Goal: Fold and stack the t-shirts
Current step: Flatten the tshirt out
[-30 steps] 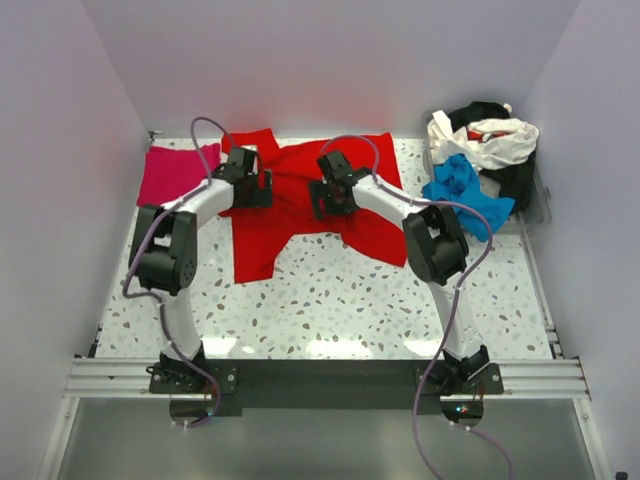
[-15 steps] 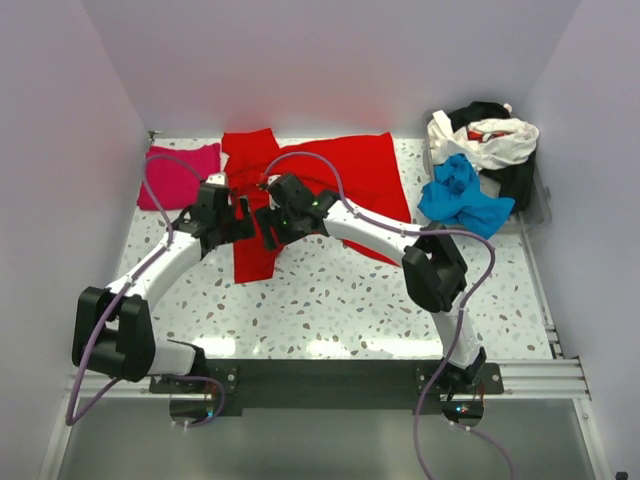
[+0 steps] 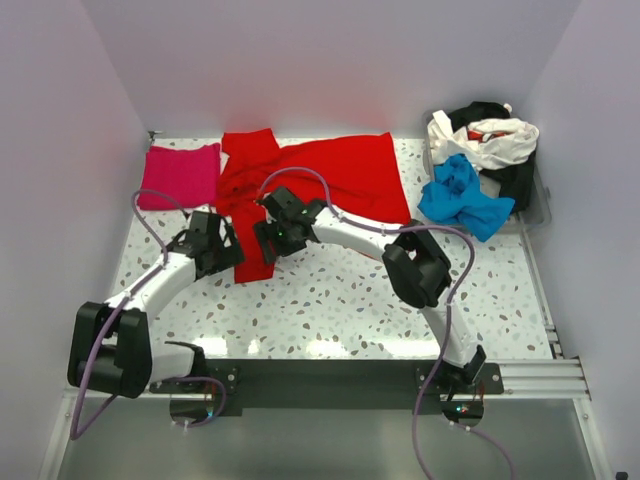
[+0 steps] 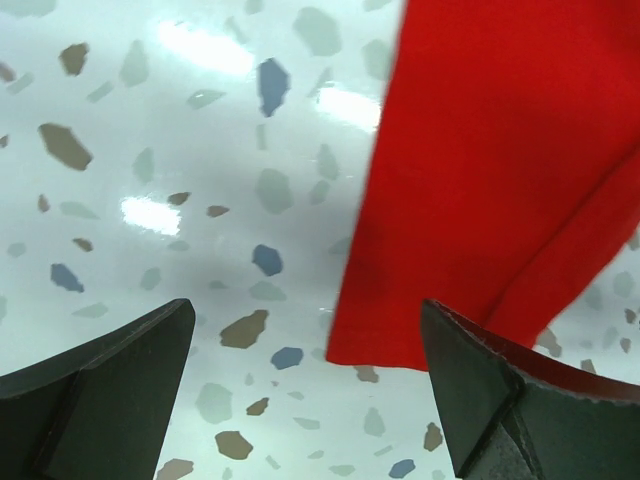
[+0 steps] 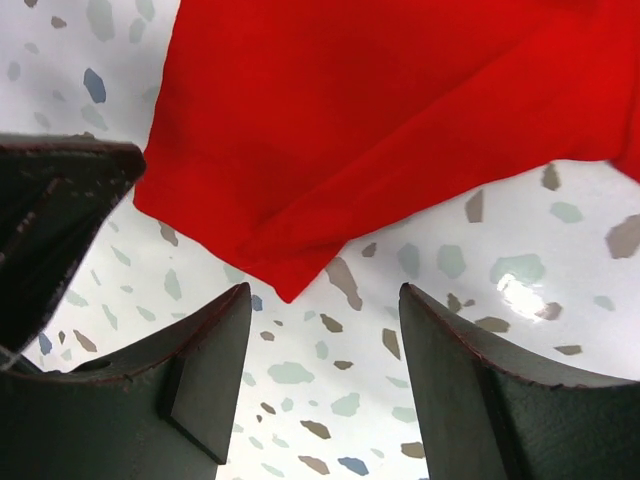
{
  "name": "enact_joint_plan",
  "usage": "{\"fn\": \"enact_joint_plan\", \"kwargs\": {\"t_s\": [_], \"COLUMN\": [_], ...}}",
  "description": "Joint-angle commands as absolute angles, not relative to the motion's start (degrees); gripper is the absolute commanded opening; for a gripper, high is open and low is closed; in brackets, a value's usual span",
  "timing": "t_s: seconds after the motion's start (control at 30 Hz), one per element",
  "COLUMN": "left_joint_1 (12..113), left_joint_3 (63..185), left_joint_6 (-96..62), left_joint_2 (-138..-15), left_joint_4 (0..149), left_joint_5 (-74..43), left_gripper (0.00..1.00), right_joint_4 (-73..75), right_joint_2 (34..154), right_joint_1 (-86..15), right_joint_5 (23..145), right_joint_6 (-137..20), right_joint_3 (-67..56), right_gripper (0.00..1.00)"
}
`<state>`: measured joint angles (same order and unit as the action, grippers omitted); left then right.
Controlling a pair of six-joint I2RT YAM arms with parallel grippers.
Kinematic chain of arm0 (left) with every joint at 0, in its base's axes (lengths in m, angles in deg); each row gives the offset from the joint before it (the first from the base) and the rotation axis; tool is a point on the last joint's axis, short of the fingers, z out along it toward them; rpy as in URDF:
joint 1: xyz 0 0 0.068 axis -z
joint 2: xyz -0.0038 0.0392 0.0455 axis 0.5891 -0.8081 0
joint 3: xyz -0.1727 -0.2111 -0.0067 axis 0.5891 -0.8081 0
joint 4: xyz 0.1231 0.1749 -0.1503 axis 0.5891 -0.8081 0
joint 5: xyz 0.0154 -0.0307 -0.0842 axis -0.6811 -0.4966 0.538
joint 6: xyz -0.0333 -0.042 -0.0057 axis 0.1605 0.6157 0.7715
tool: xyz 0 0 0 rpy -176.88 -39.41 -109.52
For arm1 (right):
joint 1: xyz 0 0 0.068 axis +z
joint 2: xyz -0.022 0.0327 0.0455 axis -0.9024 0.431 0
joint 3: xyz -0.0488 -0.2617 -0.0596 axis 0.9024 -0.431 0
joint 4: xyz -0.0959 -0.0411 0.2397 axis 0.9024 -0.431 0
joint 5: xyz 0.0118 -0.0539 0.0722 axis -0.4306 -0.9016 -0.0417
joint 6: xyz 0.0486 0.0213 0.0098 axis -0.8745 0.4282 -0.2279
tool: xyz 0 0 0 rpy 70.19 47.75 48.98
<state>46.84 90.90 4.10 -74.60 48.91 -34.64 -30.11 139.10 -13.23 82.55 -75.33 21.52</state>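
Note:
The large red t-shirt [image 3: 330, 175] lies spread at the back middle of the table, and one narrow part runs toward me down to its near hem [image 3: 256, 262]. My left gripper [image 3: 230, 252] is open and empty just left of that hem, with the red cloth [image 4: 500, 170] ahead of its right finger. My right gripper [image 3: 268, 240] is open and empty above the hem's corner [image 5: 290, 290]. The magenta-pink t-shirt [image 3: 180, 174] lies folded at the back left. The blue t-shirt [image 3: 462, 198] hangs from a heap of white [image 3: 490, 138] and black [image 3: 518, 180] shirts.
The heap sits in a bin [image 3: 542, 205] at the back right corner. Side walls close in the speckled table [image 3: 340, 300] on left, right and back. The left gripper's finger [image 5: 50, 220] shows at the left of the right wrist view.
Both grippers have moved from the middle of the red shirt toward me and left, to its near hem. The shirt's left side is now bunched and narrower.

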Motion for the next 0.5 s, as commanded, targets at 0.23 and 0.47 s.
{"fn": "enact_joint_plan", "kwargs": {"t_s": [0.23,0.47], "left_joint_1": [37.42,36.89], "left_joint_3": [89.60,89.07], "left_joint_6": [5.89,5.45], "left_joint_2": [-72.39,-72.03], "left_joint_4": [49.26,49.61], "left_joint_5": [-35.54,-34.66], "left_gripper": [1.00,1.00], "right_joint_4": [-31.26,-33.10], "right_joint_2": [142.77,145.93], "right_joint_1": [-11.12,-10.51], "right_joint_5": [83.67,83.41], "right_joint_6": [-74.96,-74.61], "right_joint_3": [27.50,31.89], "right_gripper": [0.63,0.56]}}
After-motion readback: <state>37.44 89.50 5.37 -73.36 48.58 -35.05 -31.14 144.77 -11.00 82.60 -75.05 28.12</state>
